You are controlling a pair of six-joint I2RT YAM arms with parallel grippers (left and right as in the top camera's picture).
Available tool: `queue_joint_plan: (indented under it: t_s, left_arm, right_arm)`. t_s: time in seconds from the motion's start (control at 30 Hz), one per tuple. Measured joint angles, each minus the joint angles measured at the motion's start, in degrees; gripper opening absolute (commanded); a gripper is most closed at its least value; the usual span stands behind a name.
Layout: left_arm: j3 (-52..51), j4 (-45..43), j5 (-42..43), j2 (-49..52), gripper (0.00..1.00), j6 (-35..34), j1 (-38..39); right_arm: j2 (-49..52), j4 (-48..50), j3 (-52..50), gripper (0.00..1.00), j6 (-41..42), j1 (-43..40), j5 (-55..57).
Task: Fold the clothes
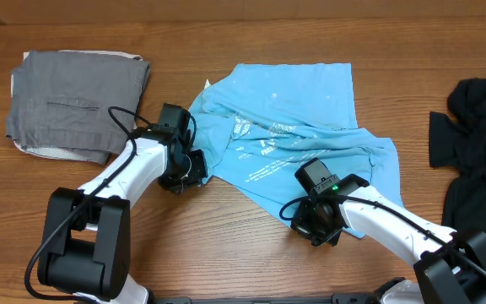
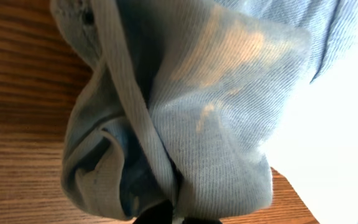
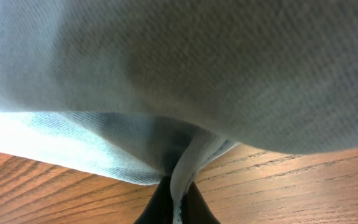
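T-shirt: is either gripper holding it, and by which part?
Both hold the T-shirt: left gripper pinches its bunched left edge, right gripper its near edge.

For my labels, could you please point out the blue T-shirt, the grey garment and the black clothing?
blue T-shirt (image 1: pixel 310 93), overhead view, upper panel
grey garment (image 1: pixel 74 105), overhead view, its middle
black clothing (image 1: pixel 483 127), overhead view, its middle

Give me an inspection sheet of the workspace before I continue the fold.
Surface: wooden table, brown grain.
Job's things: light blue T-shirt, rumpled at centre, white print up, not yet folded.
Clutter: folded gray garment at far left; black clothing at right edge.
Hands: left hand shut on the T-shirt's left edge; right hand shut on its near edge.
Cables: black cable loops beside left arm; second cable runs along right arm.
Surroundings: nothing seen.
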State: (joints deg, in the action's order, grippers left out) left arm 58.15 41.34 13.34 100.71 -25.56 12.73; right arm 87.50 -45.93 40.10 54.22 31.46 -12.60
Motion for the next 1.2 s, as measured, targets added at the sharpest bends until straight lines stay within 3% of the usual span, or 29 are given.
queue_joint_plan:
  t_s: [0.13,0.37,0.6,0.8,1.2]
  left_arm:
    - [0.4,1.6,1.0,0.0,0.04,0.2,0.0]
    - [9.6,11.1,4.3,-2.1,0.04,0.3,0.0]
    - [31.2,24.5,6.1,-13.6,0.04,0.4,0.0]
    - [50.3,31.4,6.3,-20.1,0.04,0.4,0.0]
    - [72.5,41.8,1.4,-25.4,0.04,0.4,0.0]
  right_arm:
    - [0.0,-0.6,0.2,0.04,-1.2,0.0,0.2]
    - [-4.4,-19.9,9.4,0.04,-2.9,-0.6,7.9]
    - [-21.4,-39.1,29.9,0.04,-3.7,-1.2,11.2]
    - [-25.4,-50.8,49.0,0.04,-7.0,-4.8,11.5]
    - [-25.0,-51.3,74.0,0.04,-12.3,-6.4,9.9]
